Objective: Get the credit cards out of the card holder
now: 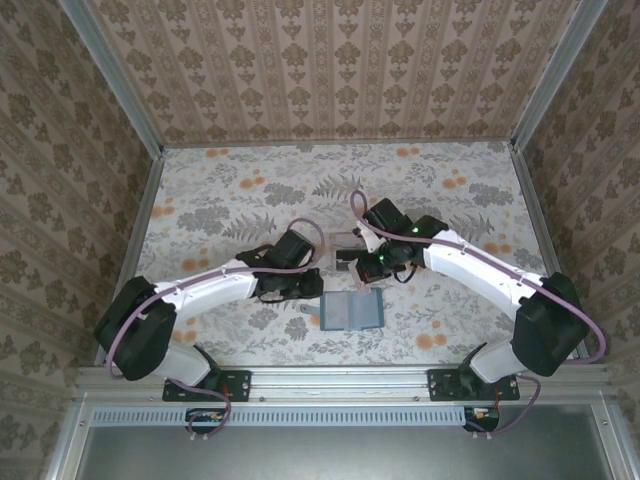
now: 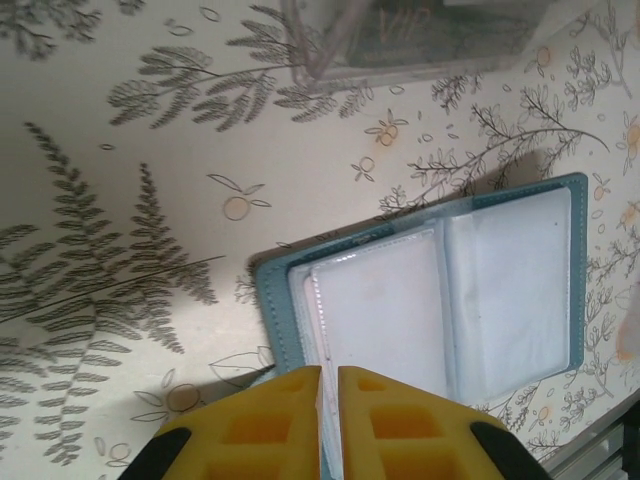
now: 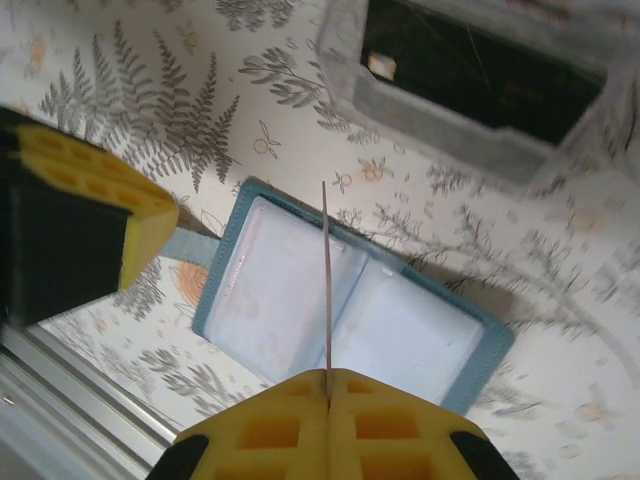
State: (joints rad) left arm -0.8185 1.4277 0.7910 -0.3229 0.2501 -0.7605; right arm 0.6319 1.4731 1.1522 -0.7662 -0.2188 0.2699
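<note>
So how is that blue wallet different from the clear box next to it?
The wallet is blue and lies opened flat; the box is see-through with raised walls. The box holds something dark; the wallet's pockets look pale. The wallet lies nearer the metal rail than the box. Both rest on the flowered table.

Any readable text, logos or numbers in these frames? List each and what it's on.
"VIP": faint gold on the dark card in the clear box; blurred, unsure.
other marks on that card: unreadable.
card holder: none.
held card in the right gripper: edge-on, none.
</note>
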